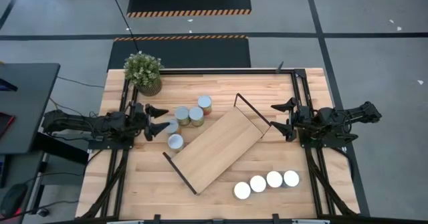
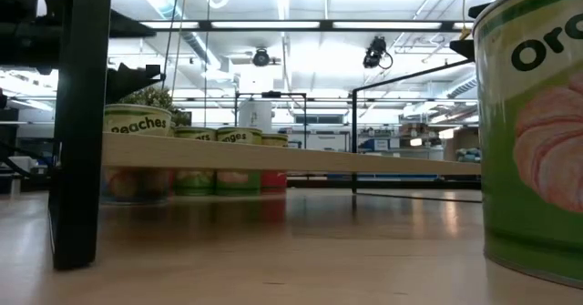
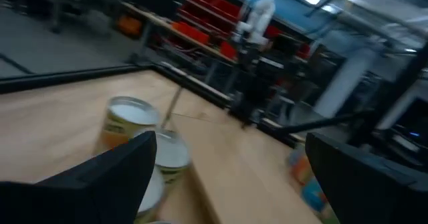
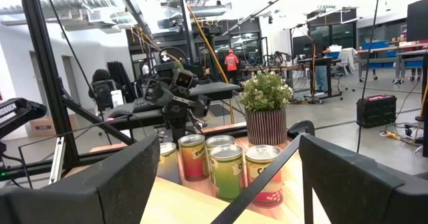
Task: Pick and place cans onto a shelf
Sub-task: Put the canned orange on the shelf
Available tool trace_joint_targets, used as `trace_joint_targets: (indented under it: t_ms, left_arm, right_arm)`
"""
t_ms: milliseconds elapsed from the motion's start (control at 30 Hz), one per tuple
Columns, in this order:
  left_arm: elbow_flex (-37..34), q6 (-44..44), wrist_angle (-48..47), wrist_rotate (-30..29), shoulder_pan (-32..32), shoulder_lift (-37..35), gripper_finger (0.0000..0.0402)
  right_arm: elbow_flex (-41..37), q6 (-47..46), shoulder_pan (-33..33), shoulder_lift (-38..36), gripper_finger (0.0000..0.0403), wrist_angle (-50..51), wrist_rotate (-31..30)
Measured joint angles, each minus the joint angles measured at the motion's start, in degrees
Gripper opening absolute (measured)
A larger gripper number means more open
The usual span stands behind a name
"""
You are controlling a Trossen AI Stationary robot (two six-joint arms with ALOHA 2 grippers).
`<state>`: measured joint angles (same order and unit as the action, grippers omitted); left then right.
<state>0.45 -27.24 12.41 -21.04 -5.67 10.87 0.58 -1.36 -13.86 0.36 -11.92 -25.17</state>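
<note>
In the low view, 1 can [image 2: 533,132] was cut off by the right edge, its label reading only "Or". The shelf [image 2: 273,157] hid the middles of the far cans [image 2: 219,179], which were soft and unreadable below it. The left wrist view was smeared throughout: labels on the cans [image 3: 127,124] could not be read, and the left gripper [image 3: 231,177] ran off the bottom edge.

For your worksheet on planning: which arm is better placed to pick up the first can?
Probably the left. Its open left gripper sits right beside the cluster of five cans, while the right gripper faces the shelf end.
</note>
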Motion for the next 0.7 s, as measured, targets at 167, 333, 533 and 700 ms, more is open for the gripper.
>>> trace_joint_targets:
  t_ms: [167,333,533,700]
  left_arm:
    - [0.0,1.7,1.2,0.7,0.0,0.0,0.0387]
    - [3.2,5.7,1.7,3.3,0.2,2.5,0.0387]
    - [12.4,8.4,-5.3,3.6,3.2,13.4,0.0387]
    - [21.1,8.5,-10.2,6.2,9.3,26.4,0.0387]
  right_arm:
    - [0.0,0.0,0.0,0.0,0.0366,0.0,0.0]
    - [0.0,0.0,0.0,0.0,0.0366,0.0,0.0]
    - [0.0,0.0,0.0,0.0,0.0366,0.0,0.0]
    - [0.0,0.0,0.0,0.0,0.0366,0.0,0.0]
